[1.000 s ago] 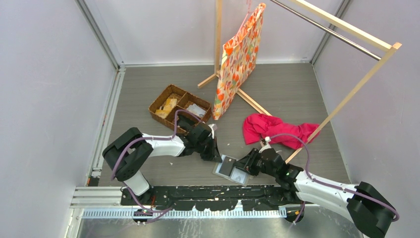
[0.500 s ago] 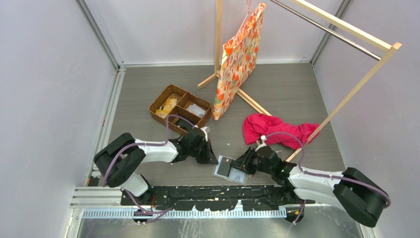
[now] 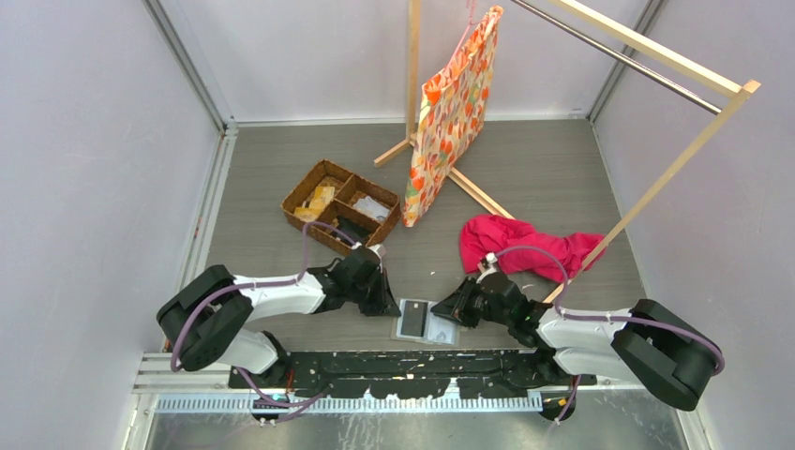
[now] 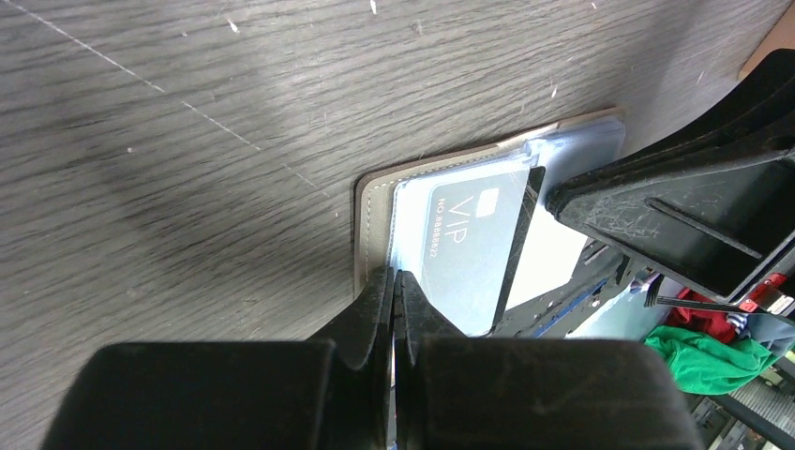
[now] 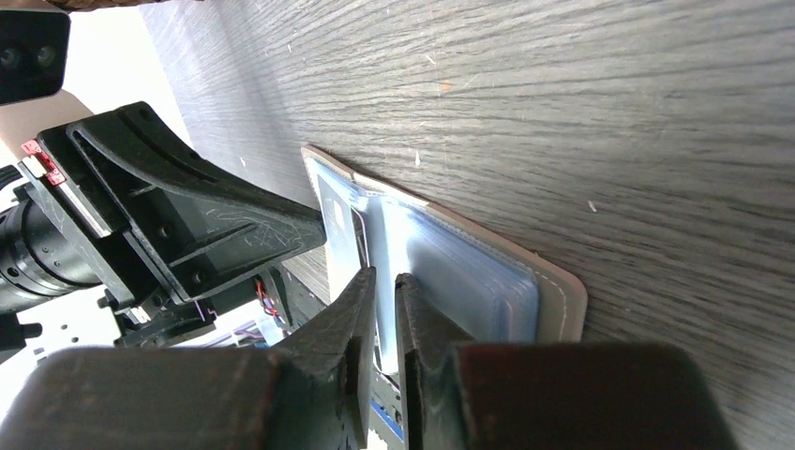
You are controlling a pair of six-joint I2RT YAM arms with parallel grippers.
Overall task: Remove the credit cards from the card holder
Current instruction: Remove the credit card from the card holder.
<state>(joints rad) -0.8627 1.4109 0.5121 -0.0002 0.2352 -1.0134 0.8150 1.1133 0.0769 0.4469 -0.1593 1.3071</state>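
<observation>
Top view, card holder: the card holder (image 3: 427, 322) lies spread open on the table (image 3: 525, 178) near its front edge, between the two grippers, with a dark credit card (image 3: 413, 317) showing in its left half.
Top view, left gripper: the left gripper (image 3: 389, 307) is low at the holder's left edge; its jaws are too small to judge here.
Top view, right gripper: the right gripper (image 3: 457, 312) is low at the holder's right edge.
Top view, surroundings: a wicker basket (image 3: 340, 204) sits behind the left arm, a pink cloth (image 3: 525, 246) behind the right arm, and a patterned bag (image 3: 453, 112) hangs from a wooden rack (image 3: 656, 56).
Left wrist view, jaws: the left gripper (image 4: 395, 278) is clenched, fingers pressed together, with the tips at the holder's near edge.
Left wrist view, card holder: the grey-olive rim (image 4: 373, 225) lies flat on the table, and the dark card marked VIP (image 4: 464, 248) sits in the clear sleeve with its right edge lifted.
Left wrist view, other arm: a right gripper finger (image 4: 684, 216) reaches in just beside the card.
Right wrist view, jaws: the right gripper (image 5: 380, 281) shows a narrow gap with a thin pale edge in it; I cannot tell whether that edge is clamped, or whether it is card or sleeve.
Right wrist view, card holder: the holder (image 5: 562, 291) lies flat with its clear panels fanned up, and a greyish card (image 5: 337, 225) stands tilted at the far side.
Right wrist view, other arm: the left gripper's finger (image 5: 197, 225) is just beyond that card.
</observation>
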